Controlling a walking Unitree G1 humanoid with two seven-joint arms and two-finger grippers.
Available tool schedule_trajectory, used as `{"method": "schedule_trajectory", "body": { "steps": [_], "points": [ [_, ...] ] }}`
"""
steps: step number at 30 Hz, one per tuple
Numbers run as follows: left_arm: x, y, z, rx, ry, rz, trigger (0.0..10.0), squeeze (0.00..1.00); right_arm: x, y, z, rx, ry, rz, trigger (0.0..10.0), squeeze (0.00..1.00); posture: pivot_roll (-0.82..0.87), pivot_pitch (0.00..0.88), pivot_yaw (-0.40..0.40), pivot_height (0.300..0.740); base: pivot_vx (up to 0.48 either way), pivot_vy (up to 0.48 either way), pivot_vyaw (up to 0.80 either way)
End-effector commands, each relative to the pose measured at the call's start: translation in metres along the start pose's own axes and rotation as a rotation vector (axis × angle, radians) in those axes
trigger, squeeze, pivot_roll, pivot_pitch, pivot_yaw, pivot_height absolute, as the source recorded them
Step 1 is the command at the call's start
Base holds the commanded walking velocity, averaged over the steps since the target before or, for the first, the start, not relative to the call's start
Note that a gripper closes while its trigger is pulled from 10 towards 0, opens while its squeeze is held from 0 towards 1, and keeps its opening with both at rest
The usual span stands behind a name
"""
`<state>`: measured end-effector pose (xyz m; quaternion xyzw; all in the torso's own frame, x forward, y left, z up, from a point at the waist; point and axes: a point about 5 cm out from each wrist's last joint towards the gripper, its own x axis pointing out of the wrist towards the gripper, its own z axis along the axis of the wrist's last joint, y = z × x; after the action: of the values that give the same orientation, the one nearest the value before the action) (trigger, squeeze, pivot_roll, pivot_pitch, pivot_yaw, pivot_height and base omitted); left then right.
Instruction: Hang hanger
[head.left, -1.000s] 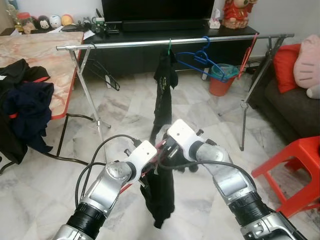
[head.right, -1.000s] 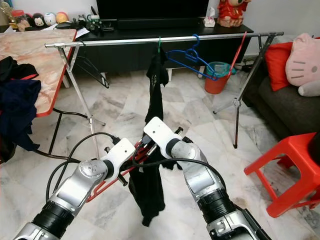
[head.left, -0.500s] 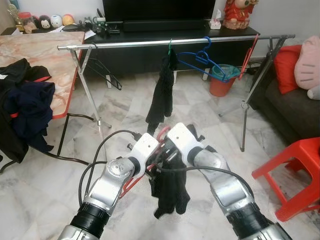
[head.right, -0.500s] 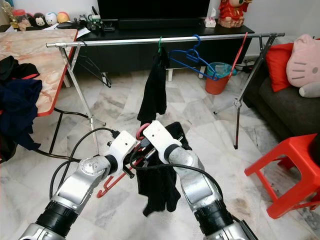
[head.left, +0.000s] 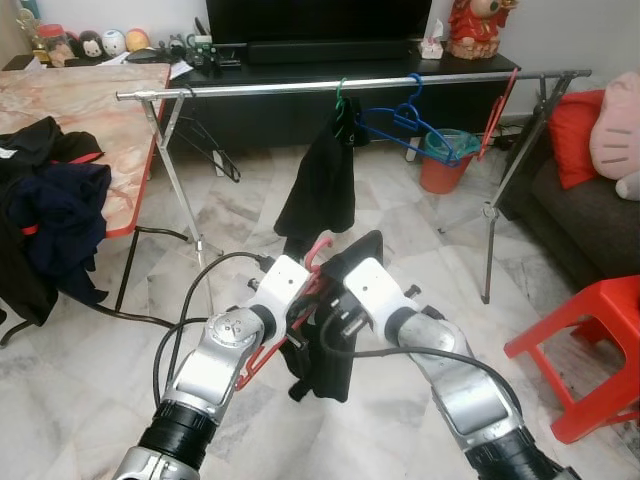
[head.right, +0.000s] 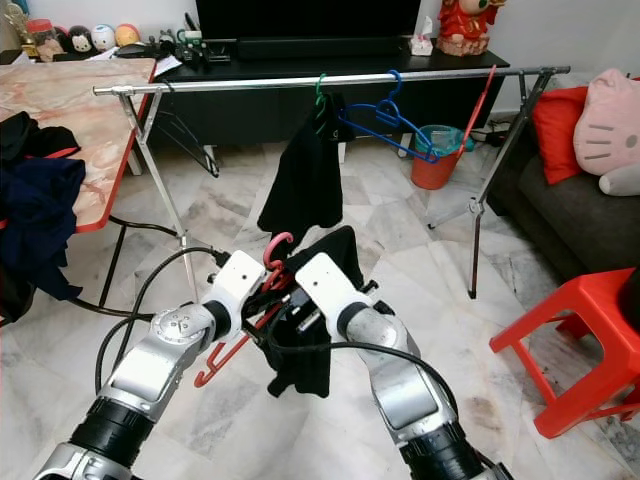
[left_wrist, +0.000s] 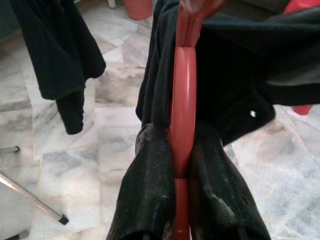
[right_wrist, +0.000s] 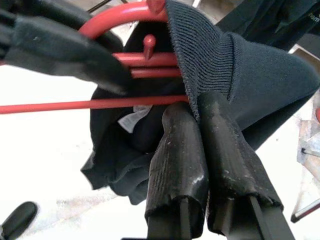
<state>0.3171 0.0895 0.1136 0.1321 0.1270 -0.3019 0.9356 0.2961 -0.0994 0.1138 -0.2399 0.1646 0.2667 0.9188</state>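
My left pincer (left_wrist: 182, 150) is clenched on the red hanger (left_wrist: 183, 95), its two black fingers (left_wrist: 150, 180) pressed against either side of the plastic stem. My right pincer (right_wrist: 205, 130) is clamped on the ribbed edge of a dark garment (right_wrist: 250, 75), which drapes over the hanger and bunches below it. From the head camera, both pincers meet low in front of me, well short of the rail (head.left: 350, 84), with the hanger (head.right: 240, 335) slanting down toward my left and its hook (head.left: 316, 246) sticking up between the two white wrists. The garment (head.right: 300, 360) sags beneath them over the marble floor (head.left: 90, 370). On the rail itself, near its middle, another black garment (head.left: 320, 185) hangs from a green hook, and just beside it toward my right is a blue hanger (head.left: 405, 120). A red hanger (head.left: 497, 110) leans near the rail's right end, above an orange bin (head.left: 440, 165). Left of the rail is a table (head.left: 80, 110) with dark clothes (head.left: 50, 215) heaped at its edge. Right of the rail, nearer to me, stands a red stool (head.left: 590, 340).
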Motion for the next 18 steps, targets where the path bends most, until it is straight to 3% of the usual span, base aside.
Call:
{"method": "schedule_trajectory", "body": {
  "steps": [1,10,11,12,13,15,18],
  "points": [
    [-0.0007,0.0137,0.0154,-0.01,-0.075,0.065,10.0,0.0,-0.0045,0.0014,-0.0044,0.004,0.025,0.009,10.0,0.0,-0.1,0.0,-0.049,0.74,0.0,0.0,0.0],
    [-0.0009,0.0174,0.0171,-0.029,-0.103,0.084,10.0,0.0,-0.0126,0.0,-0.0126,-0.021,0.067,0.026,10.0,0.0,-0.11,0.0,-0.047,0.74,0.0,0.0,0.0],
    [-0.0008,0.0171,0.0174,-0.027,-0.106,0.08,10.0,0.0,-0.0127,0.0001,-0.0125,-0.021,0.067,0.028,10.0,0.09,-0.11,0.0,-0.047,0.74,0.0,0.0,0.0],
    [-0.0007,0.017,0.0174,-0.027,-0.106,0.078,10.0,0.0,-0.0127,0.0001,-0.0124,-0.021,0.067,0.028,10.0,0.09,-0.11,0.0,-0.047,0.74,0.0,0.0,0.0],
    [-0.0006,0.0167,0.0175,-0.026,-0.107,0.074,10.0,0.0,-0.0126,0.0,-0.0122,-0.021,0.067,0.028,10.0,0.33,-0.1,0.0,-0.048,0.74,0.0,0.0,0.0],
    [-0.0004,0.0162,0.0176,-0.027,-0.111,0.07,10.0,0.0,-0.0125,0.0003,-0.0111,-0.02,0.062,0.035,10.0,1.0,-0.1,0.0,-0.049,0.74,0.0,0.0,0.0],
    [-0.0006,0.0161,0.018,-0.027,-0.115,0.068,10.0,0.0,-0.0131,0.0017,-0.0106,-0.023,0.062,0.042,10.0,1.0,-0.1,0.0,-0.05,0.74,0.0,0.0,0.0]
  ]
}}
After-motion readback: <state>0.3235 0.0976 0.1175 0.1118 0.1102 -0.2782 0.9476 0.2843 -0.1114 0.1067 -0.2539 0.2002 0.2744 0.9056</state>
